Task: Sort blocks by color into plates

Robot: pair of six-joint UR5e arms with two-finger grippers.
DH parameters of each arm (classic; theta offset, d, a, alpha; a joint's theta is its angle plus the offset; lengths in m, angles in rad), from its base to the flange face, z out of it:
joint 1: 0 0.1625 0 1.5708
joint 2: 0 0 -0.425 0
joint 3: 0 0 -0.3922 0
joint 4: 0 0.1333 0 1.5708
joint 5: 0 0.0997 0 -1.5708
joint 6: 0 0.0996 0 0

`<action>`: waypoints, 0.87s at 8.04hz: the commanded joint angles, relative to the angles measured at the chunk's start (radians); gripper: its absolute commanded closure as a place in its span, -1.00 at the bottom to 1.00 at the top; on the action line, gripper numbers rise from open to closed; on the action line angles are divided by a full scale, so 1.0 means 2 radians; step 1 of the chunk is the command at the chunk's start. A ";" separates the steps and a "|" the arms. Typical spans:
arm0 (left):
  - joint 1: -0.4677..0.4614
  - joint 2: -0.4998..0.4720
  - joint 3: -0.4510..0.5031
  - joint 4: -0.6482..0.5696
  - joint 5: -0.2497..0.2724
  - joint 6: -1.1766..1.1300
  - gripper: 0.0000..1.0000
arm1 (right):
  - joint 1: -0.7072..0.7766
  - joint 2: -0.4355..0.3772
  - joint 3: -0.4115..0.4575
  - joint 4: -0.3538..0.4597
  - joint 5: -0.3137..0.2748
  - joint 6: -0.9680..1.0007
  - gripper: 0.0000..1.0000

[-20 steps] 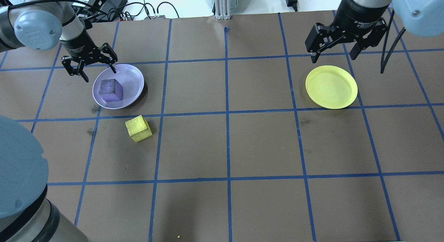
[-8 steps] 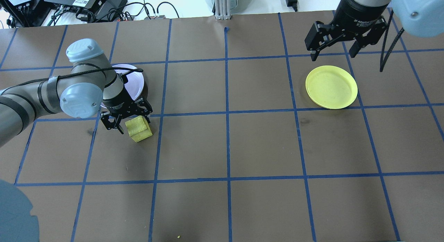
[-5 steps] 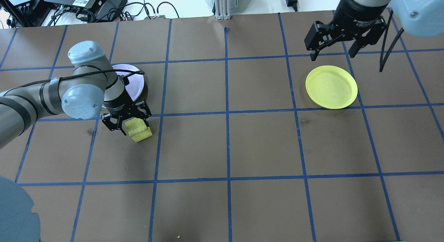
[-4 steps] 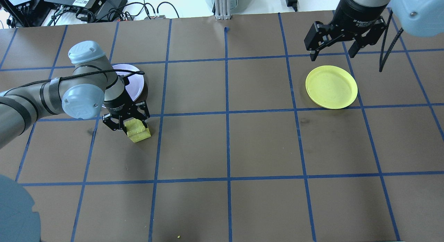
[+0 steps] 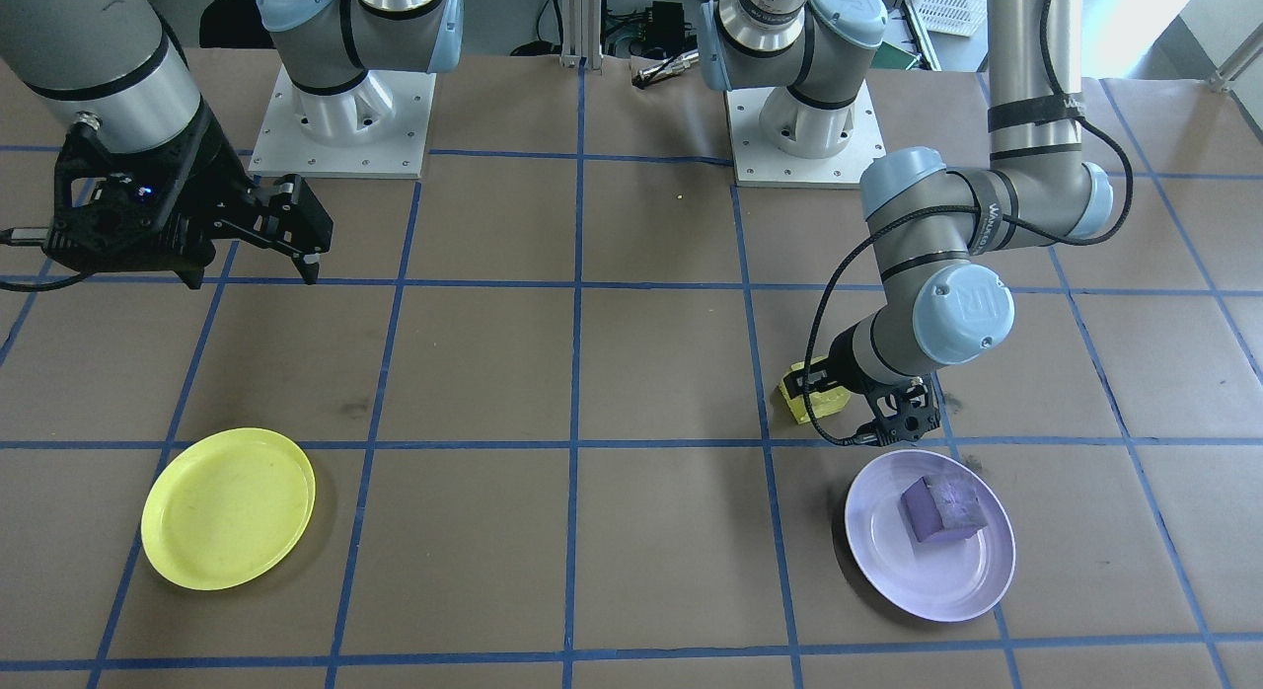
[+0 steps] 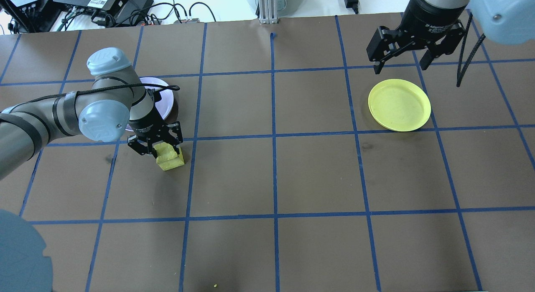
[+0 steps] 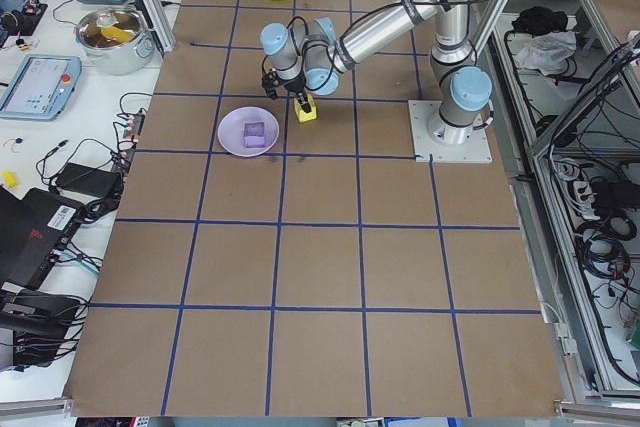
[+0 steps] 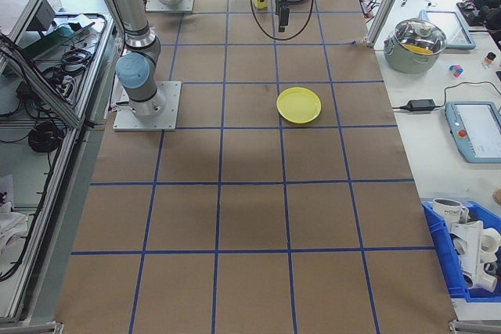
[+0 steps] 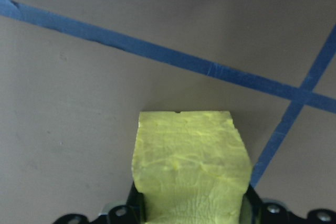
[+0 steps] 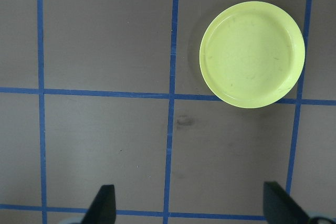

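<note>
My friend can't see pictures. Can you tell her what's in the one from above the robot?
The left gripper is closed on the yellow block beside the purple plate. Far across the brown table, the right gripper hangs open above the empty yellow plate.

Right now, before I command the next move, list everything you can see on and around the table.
yellow block: one, yellow, on the table between the left gripper's fingers, just outside the lavender plate.
purple block: one, purple, lying in the lavender plate.
lavender plate: one, pale purple, on the robot's left side of the table.
yellow plate: one, bright yellow, nothing in it, on the robot's right side.
table: one, brown with a blue tape grid.
metal pot: one, silver, lidded, off the table's far edge.
left gripper: one, black, closed around the yellow block.
right gripper: one, black, open, raised beyond the yellow plate.
</note>
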 commanded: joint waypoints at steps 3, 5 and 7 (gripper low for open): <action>-0.071 0.024 0.035 -0.018 -0.017 0.006 1.00 | 0.000 0.001 0.000 0.000 -0.002 0.002 -1.00; -0.153 0.031 0.064 -0.037 -0.018 -0.015 1.00 | 0.000 0.001 0.000 -0.001 -0.003 0.009 -1.00; -0.223 0.020 0.079 -0.059 -0.022 -0.105 1.00 | 0.000 0.002 0.000 -0.002 -0.003 0.000 -1.00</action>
